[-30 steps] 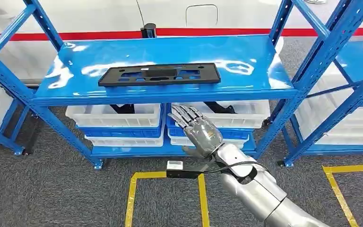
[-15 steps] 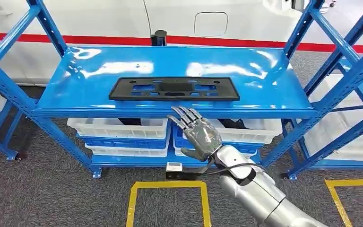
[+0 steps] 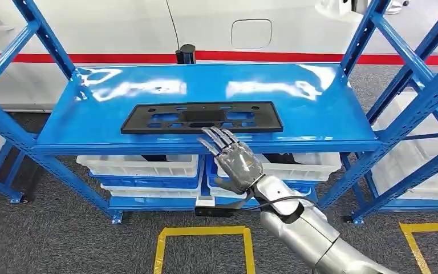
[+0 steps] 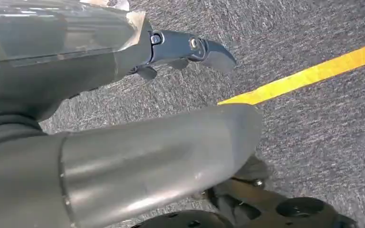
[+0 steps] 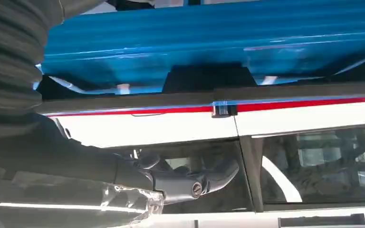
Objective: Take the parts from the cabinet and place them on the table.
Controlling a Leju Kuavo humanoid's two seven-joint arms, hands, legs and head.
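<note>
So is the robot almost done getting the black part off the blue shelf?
Not yet, it has barely started. The black part lies flat on the blue shelf, untouched. The right robot hand is open, raised just in front of the shelf edge below the part. Gripping it, lifting it and carrying it to the table all remain.

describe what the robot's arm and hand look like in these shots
The right arm is smooth silver metal in rounded segments, with a black band and a black cable looping at the wrist. The right hand has a grey metallic back and darker grey fingers. The wrist views show a grey ribbed cover.
</note>
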